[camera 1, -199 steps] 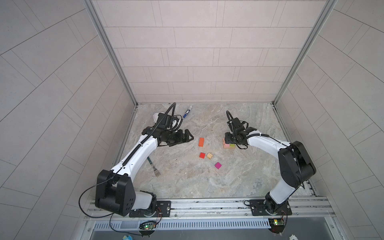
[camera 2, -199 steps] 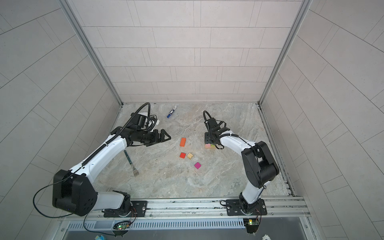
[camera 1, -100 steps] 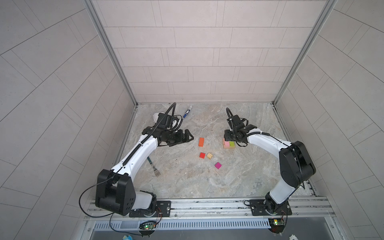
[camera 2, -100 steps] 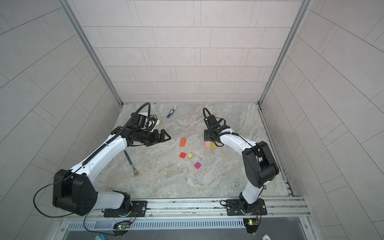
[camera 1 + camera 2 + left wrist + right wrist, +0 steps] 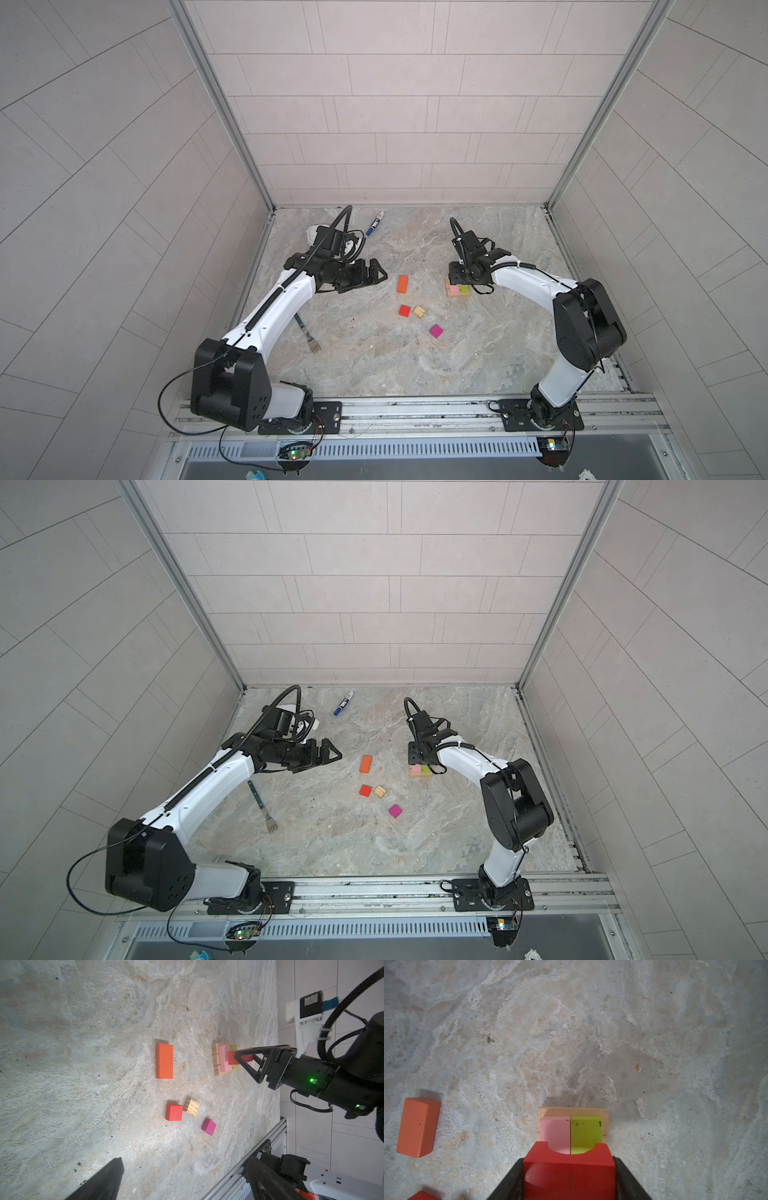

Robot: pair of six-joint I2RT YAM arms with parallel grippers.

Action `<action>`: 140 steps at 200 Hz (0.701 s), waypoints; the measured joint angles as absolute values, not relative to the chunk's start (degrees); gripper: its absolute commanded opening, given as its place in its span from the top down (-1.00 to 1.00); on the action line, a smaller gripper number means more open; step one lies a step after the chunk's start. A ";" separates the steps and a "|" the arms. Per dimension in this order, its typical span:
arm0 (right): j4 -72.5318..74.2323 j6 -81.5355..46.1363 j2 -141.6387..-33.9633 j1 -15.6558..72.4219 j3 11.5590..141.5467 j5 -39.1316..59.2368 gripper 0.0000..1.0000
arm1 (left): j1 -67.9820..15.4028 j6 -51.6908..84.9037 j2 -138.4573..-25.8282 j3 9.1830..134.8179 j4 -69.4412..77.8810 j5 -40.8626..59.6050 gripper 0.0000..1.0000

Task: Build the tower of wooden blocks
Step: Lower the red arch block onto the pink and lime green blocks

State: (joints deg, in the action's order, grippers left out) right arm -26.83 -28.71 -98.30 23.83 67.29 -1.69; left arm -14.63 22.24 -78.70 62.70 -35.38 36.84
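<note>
The tower (image 5: 458,288) (image 5: 420,770) is a tan bar base (image 5: 573,1111) with a pink bar (image 5: 555,1134) and a lime bar (image 5: 586,1133) side by side on top. My right gripper (image 5: 568,1159) (image 5: 455,276) is shut on the red arch (image 5: 569,1172) (image 5: 239,1057), held just over that layer with its cutout facing down; contact cannot be told. Loose on the floor lie an orange bar (image 5: 402,284), a red cube (image 5: 404,310), a tan cube (image 5: 419,311) and a magenta cube (image 5: 436,331). My left gripper (image 5: 380,274) (image 5: 187,1178) hangs open and empty, left of the orange bar.
A blue-capped marker (image 5: 375,223) lies near the back wall. A fork (image 5: 308,334) lies beside the left arm. A white timer (image 5: 316,232) is partly hidden behind the left wrist. Tiled walls close three sides; a metal rail (image 5: 415,409) runs along the front.
My right gripper has shifted slightly toward the back with the red arch, uncovering more of the pink and lime bars. The left arm has not moved.
</note>
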 measured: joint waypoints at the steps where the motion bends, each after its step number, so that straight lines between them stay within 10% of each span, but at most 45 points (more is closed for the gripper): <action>1: -26.83 -28.73 -98.32 23.83 67.29 -1.72 0.00 | -14.63 22.24 -78.70 62.70 -35.38 36.84 -0.99; 140: -26.28 -29.23 -99.90 23.81 67.46 -1.41 -0.02 | -14.63 22.24 -78.70 62.70 -35.40 36.84 -0.99</action>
State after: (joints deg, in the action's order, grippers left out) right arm -26.28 -29.23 -99.90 23.81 67.46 -1.41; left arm -14.63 22.24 -78.70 62.70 -35.40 36.84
